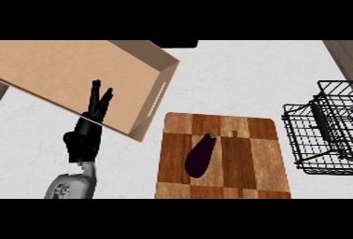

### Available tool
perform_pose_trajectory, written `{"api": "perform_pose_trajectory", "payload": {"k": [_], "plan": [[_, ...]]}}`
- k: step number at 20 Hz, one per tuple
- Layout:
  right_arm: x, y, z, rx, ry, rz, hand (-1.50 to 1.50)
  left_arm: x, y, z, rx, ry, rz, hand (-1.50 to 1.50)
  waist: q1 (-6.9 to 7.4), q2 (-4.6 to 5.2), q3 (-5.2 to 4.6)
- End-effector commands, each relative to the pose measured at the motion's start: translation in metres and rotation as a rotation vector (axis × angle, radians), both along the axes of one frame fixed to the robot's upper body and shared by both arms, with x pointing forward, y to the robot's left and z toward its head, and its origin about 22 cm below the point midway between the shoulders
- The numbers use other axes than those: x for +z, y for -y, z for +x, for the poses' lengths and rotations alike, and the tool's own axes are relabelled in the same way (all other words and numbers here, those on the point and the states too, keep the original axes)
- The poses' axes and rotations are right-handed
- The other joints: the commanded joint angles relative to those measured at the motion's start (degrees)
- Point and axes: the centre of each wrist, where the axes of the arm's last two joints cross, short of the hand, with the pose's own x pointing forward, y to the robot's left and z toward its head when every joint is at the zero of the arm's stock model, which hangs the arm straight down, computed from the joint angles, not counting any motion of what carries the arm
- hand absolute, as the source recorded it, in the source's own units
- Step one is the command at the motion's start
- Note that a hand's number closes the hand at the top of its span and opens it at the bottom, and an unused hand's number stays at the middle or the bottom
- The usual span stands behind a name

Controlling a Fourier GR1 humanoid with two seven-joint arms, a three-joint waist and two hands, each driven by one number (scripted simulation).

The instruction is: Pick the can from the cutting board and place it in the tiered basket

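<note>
1. the thing lying on the cutting board [241,158] is a dark purple eggplant [200,156], not a can; no can shows anywhere on the board.
2. the eggplant lies left of the board's middle, long axis tilted, its small green stem end pointing toward 1 o'clock and its rounded end toward 7 o'clock.
3. the board is a patchwork of light and dark wooden blocks and sits at about 5 o'clock on the pale counter [241,74], its near edge reaching the lower limit of the view.
4. the black wire tiered basket [318,135] stands at 3 o'clock, just beside the board's right edge and apart from it; part of it is cut off by the view's right side.
5. a large open cardboard box [76,79] fills the 10 to 11 o'clock area, set at a slant, with its lower corner near the board's upper left corner.
6. the left hand [86,135] shows at 8 o'clock, over the box's lower rim; its fingers are straight, slightly spread and pointing toward 12 o'clock, holding nothing, well apart from the eggplant.
7. the right hand does not show in the view.
</note>
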Motion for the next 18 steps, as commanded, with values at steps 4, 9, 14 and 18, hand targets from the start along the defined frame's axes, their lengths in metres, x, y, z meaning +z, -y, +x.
{"api": "perform_pose_trajectory", "payload": {"k": [4,9,14,18], "plan": [[0.020,0.046,-0.058,-0.215,0.128,0.126,-1.50,0.000,0.004,-0.006,-0.004,0.000,-0.009,0.00,-0.60,-0.30,-0.02],[0.017,0.104,-0.110,-0.274,0.227,0.268,-1.50,0.011,-0.016,0.000,0.009,-0.010,0.000,0.00,-1.24,-0.42,0.02],[-0.014,0.145,-0.195,-0.255,0.248,0.297,-1.50,0.003,-0.009,0.001,0.034,-0.007,0.001,0.00,-2.64,-0.40,0.08],[-0.022,0.178,-0.250,-0.210,0.264,0.324,-1.50,0.008,-0.016,-0.007,0.053,0.012,0.012,0.00,-2.79,-0.50,0.16]]}}
